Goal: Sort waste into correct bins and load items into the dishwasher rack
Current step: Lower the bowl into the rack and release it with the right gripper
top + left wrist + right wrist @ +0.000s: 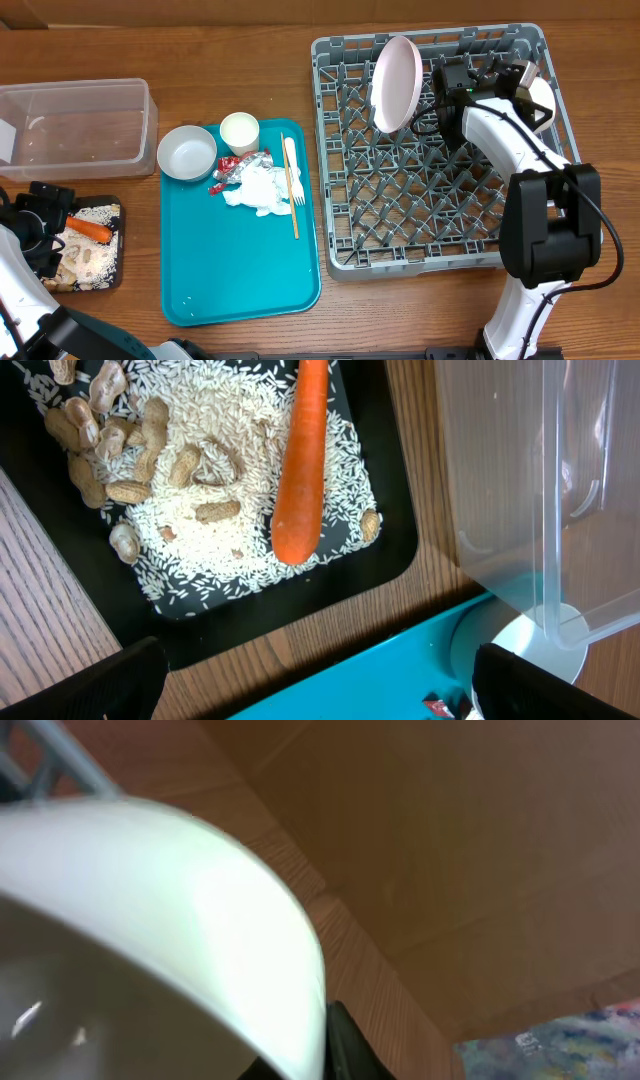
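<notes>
The dishwasher rack (440,250), a large square grey crate with a lattice base and upright pegs, fills the right side of the tabletop (250,80). A pale pink plate (396,85) stands on edge among the pegs at its far left. A white bowl (540,95) sits tilted in the rack's far right corner. Left of the rack, a teal tray (240,270) carries a white bowl (187,152), a white cup (240,132), a red-and-silver foil wrapper (232,168) touching a crumpled white napkin (262,188), a white fork (291,165) and a thin wooden stick (294,225) just beside it. At the far left stands a clear plastic tub (75,125). Nearer lies a shallow black tray (390,550) spread with rice (220,510) and peanuts (100,440), with an orange carrot (300,460) lying on the rice. The right pincer (515,82) is all but closed on the rim of the white bowl in the rack, and one dark finger (340,1045) lies against the bowl's outer wall. The left pincer (320,695) hangs over the black tray with its jaws spread wide, holding and touching nothing.
</notes>
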`<state>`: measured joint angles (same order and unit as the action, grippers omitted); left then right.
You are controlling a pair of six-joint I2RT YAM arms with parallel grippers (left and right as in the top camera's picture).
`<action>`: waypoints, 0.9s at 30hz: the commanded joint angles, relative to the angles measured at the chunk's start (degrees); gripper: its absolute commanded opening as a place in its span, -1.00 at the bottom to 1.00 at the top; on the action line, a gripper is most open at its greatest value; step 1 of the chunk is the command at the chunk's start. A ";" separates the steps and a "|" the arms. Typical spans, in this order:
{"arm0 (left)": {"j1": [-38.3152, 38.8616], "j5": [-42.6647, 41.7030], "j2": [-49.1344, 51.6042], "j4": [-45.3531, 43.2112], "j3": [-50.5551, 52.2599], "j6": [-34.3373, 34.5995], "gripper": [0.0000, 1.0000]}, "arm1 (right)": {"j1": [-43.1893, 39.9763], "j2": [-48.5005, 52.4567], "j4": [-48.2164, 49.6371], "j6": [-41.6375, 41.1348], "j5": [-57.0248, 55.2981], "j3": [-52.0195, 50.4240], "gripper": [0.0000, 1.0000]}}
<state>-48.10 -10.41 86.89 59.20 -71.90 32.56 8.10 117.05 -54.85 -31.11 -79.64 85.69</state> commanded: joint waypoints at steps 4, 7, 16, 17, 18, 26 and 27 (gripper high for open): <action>0.11 0.52 -0.09 0.13 -0.96 -1.07 1.00 | 2.19 0.07 -3.50 0.07 16.11 0.74 -0.49; 0.11 0.52 -0.07 0.15 -0.96 -1.09 1.00 | 2.58 -0.04 -6.40 0.09 25.27 3.80 -0.47; 0.11 0.52 -0.07 0.15 -0.96 -1.09 1.00 | 2.43 -4.61 -17.97 0.09 53.59 19.69 0.42; 0.11 0.52 -0.07 0.15 -0.96 -1.09 1.00 | 2.45 -5.42 -19.82 0.09 56.85 22.25 0.52; 0.11 0.52 -0.07 0.15 -0.96 -1.07 1.00 | 2.45 -6.08 -21.49 0.09 59.63 24.50 0.60; 0.11 0.52 -0.07 0.13 -0.96 -1.09 1.00 | 2.38 -10.32 -29.55 0.13 72.54 36.68 1.00; 0.11 0.52 -0.07 0.13 -0.96 -1.09 1.00 | 2.25 -10.47 -29.59 0.11 70.71 36.94 1.00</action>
<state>-48.10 -10.41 86.89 59.20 -71.90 32.56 10.28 108.66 -84.07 -30.89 -12.32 120.25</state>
